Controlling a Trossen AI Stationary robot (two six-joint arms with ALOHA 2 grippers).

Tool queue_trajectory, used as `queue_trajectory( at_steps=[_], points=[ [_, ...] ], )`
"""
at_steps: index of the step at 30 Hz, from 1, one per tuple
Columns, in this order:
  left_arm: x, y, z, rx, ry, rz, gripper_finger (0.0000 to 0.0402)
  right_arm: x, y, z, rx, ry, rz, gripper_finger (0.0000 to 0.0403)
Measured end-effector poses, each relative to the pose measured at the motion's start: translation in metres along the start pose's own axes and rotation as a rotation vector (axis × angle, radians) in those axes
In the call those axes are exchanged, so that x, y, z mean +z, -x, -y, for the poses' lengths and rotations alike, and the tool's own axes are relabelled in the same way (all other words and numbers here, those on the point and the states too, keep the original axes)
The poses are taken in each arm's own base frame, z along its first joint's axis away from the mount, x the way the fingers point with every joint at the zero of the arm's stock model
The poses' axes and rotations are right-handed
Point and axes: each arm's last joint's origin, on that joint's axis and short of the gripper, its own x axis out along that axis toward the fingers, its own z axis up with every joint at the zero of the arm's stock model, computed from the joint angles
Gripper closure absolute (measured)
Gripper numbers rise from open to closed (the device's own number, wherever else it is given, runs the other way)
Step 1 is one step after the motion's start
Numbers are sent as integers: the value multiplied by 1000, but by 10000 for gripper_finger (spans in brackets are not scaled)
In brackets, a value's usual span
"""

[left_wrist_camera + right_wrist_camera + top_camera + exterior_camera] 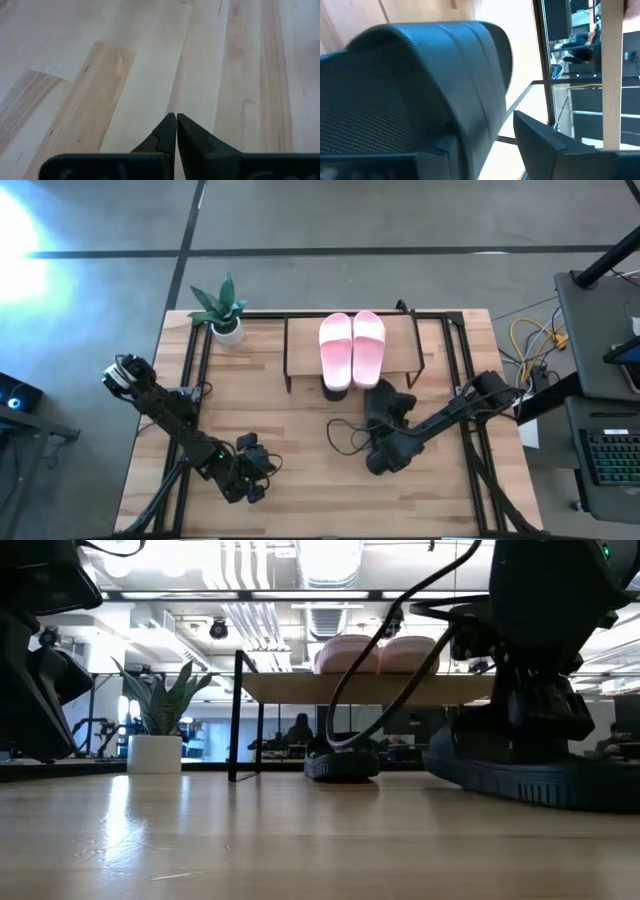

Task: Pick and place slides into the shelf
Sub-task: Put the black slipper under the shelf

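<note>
Writing: none readable; pink slides point(352, 346) on shelf point(302, 350).

Two dark, near-black arms, chunky jointed segments all the way down. Left arm point(170, 420): pale round cap at the base end, tiny green light partway along, knobbly black left gripper point(252, 472) with two slim matte fingers point(165, 135) tapering to sharp points off a flat black crossbar. Right arm point(450, 415): same dark build, thick black cable looping off near the right gripper point(385, 430). Right finger point(545, 145) up close: smooth, angular black plastic with bevelled edges.
</note>
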Motion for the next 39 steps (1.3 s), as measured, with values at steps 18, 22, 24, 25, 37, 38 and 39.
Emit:
queue_trajectory(
  at_steps=[18,22,24,25,37,38,39],
  points=[
    [0,0,0,1,4,0,402,15,39,6,185,-186,-102,216],
    [0,0,0,-2,5,-3,402,8,54,14,239,-239,-223,216],
    [0,0,0,-6,12,-9,402,0,65,19,263,-294,-301,218],
    [0,0,0,-7,26,-11,402,-5,71,21,286,-334,-343,221],
    [-1,-2,-3,2,107,-18,402,-44,110,-5,590,-705,-615,387],
    [-1,-2,-3,2,108,-17,402,-45,108,-9,593,-700,-625,389],
    [-1,-2,-3,2,108,-17,402,-46,107,-14,589,-694,-632,390]
  ],
)
